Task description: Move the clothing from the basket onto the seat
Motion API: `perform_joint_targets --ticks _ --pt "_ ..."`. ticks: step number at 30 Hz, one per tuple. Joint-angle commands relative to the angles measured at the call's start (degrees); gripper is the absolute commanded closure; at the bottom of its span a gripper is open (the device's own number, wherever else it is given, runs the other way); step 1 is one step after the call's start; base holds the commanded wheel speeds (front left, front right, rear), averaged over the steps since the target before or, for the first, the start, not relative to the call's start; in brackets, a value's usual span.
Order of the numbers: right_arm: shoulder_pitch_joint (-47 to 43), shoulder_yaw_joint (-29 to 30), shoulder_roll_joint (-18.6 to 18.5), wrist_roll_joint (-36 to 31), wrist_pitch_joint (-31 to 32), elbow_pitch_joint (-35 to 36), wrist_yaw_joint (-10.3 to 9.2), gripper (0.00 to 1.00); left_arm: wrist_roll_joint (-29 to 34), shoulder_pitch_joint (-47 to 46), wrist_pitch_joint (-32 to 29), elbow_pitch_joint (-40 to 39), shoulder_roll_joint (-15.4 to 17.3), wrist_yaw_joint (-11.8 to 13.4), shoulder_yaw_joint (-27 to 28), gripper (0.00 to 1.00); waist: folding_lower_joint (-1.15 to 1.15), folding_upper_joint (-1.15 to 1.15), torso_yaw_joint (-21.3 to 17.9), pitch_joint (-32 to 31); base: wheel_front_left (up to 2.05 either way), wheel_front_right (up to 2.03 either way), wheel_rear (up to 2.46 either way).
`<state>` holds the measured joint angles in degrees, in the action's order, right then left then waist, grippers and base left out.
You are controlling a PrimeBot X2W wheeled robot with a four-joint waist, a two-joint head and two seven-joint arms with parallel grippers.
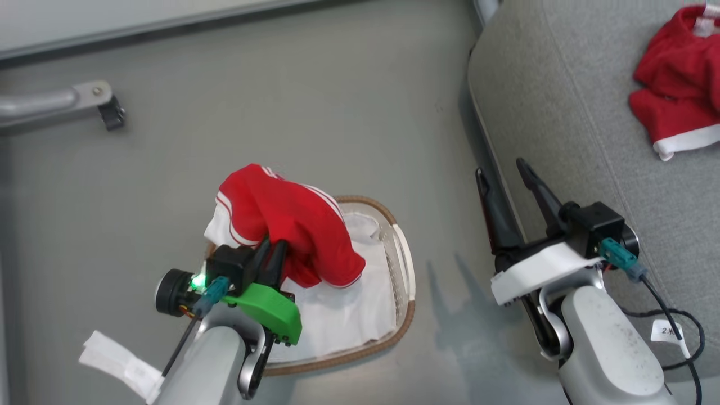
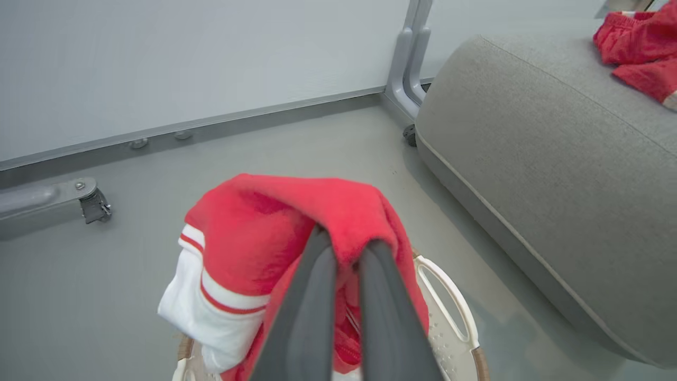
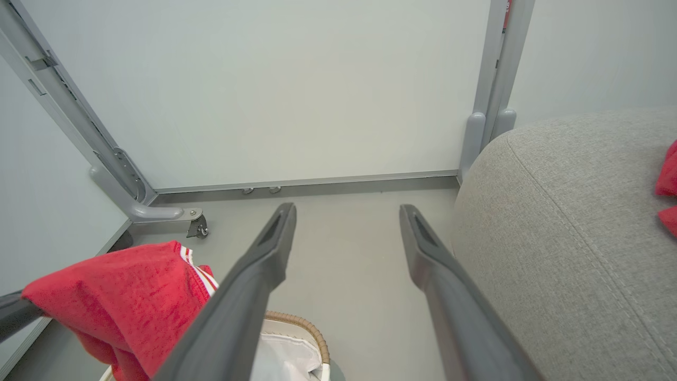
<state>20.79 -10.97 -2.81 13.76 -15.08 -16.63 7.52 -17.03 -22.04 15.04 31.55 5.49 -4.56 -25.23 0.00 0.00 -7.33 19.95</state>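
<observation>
L gripper [image 1: 273, 246] was clamped on a bunched fold of the red garment [image 1: 292, 219], which draped over and ahead of its fingers, w/ the basket [image 1: 406, 264] directly beneath. R gripper [image 1: 500, 167] stood spread wide, empty, w/ the seat [image 1: 562, 112] just to its right. A second garment [image 1: 675, 84] lay on that seat, further right. Fabric appeared light, soft, limp, so likely to sag and trail. Recommended hold: a gathered fold, not a loose cuff
</observation>
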Motion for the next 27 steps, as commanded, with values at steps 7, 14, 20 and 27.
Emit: perform_joint_targets --ticks 7,14,20,27 --pt "-4.57 -0.46 -0.26 -0.14 -0.12 -1.00 -0.07 0.00 2.40 5.76 0.12 -8.02 -1.53 -2.10 7.08 1.00 0.00 0.00 3.80 -11.58 0.00 0.00 0.00" --pt "-7.93 -1.47 -0.26 -0.29 -0.12 -1.47 -0.06 0.00 2.98 7.21 0.12 -13.62 -2.09 -2.82 10.68 1.00 0.00 0.00 4.07 -16.46 0.00 0.00 0.00" --pt "-10.13 -2.71 -0.27 0.13 -0.12 -1.99 -0.06 0.00 2.12 7.20 0.13 -17.21 -2.43 -2.95 12.17 1.00 0.00 0.00 3.96 -18.74 0.00 0.00 0.00" --pt "-11.41 -3.65 -0.25 0.44 -0.12 -2.76 -0.06 0.00 1.25 5.08 0.13 -20.21 -2.53 -3.01 11.81 1.00 0.00 0.00 4.00 -19.53 0.00 0.00 0.00"
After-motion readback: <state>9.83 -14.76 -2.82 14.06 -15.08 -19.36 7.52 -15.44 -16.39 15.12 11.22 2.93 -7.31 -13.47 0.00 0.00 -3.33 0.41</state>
